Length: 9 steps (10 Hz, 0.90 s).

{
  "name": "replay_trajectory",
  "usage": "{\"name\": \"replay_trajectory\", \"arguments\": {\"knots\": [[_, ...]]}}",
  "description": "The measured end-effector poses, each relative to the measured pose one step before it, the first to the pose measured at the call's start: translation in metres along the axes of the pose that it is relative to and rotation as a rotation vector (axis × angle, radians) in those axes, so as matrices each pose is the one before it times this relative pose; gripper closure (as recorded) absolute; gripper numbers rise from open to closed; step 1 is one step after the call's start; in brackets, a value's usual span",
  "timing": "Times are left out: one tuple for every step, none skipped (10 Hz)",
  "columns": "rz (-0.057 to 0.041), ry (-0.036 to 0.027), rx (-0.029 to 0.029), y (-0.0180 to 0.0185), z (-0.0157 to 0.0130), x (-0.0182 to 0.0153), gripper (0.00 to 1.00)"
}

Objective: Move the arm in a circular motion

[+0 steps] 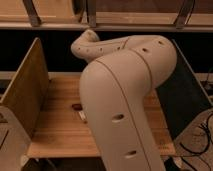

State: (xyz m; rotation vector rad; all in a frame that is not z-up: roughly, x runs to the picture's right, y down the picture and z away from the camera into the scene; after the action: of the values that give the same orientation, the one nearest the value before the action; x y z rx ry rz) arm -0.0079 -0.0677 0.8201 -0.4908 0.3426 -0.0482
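Circling is being judged under way: the arm (125,100) is being held bent over the middle and right edge of the worktop (55,135). Pincer is being hidden behind it; its opening cannot be told. A smooth arc clear of the left board (25,95) is being called for next.
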Motion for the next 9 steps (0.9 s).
{"name": "replay_trajectory", "arguments": {"knots": [[-0.04383, -0.01109, 0.00435, -0.00149, -0.00048, -0.02101, 0.2], [-0.05774, -0.01465, -0.00312, 0.00561, -0.00195, -0.02685, 0.2], [-0.05234, -0.01112, -0.00471, 0.00863, -0.00361, -0.02235, 0.2], [-0.04541, -0.01471, -0.00172, 0.01146, -0.00867, -0.02036, 0.2], [-0.03221, -0.01449, -0.00084, 0.01202, -0.00846, -0.01543, 0.2], [-0.01362, -0.02177, 0.00143, 0.01379, -0.01163, -0.01351, 0.2], [-0.0003, -0.02152, -0.00076, 0.01434, -0.00998, -0.00868, 0.2], [0.01463, -0.02069, 0.00195, 0.01481, -0.00973, -0.00266, 0.2], [0.02096, -0.01494, 0.00553, 0.01284, -0.0081, 0.00169, 0.2]]}}
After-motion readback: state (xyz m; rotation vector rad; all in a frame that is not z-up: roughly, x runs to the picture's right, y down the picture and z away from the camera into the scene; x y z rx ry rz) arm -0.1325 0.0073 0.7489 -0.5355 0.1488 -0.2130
